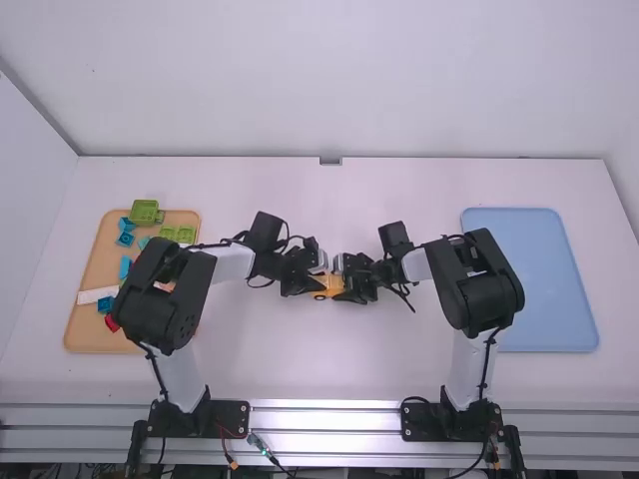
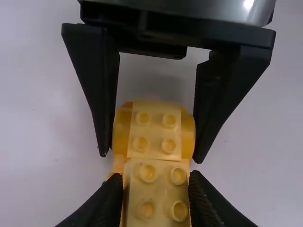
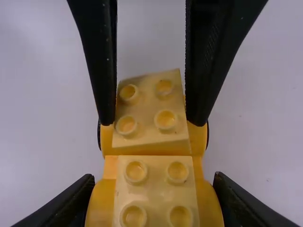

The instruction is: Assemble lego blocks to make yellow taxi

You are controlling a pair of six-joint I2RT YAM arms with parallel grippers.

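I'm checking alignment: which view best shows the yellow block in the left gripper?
The right wrist view: all four studs of the yellow block show, with its slant in the left gripper. The left wrist view shows those studs but cuts off its near end. In the high view it blends into a tiny yellow patch.

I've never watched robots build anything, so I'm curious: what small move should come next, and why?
Probably the left gripper should turn its pale yellow block slightly straighter: it sits askew to the other pale block, while the right gripper grips the orange part beneath that one.
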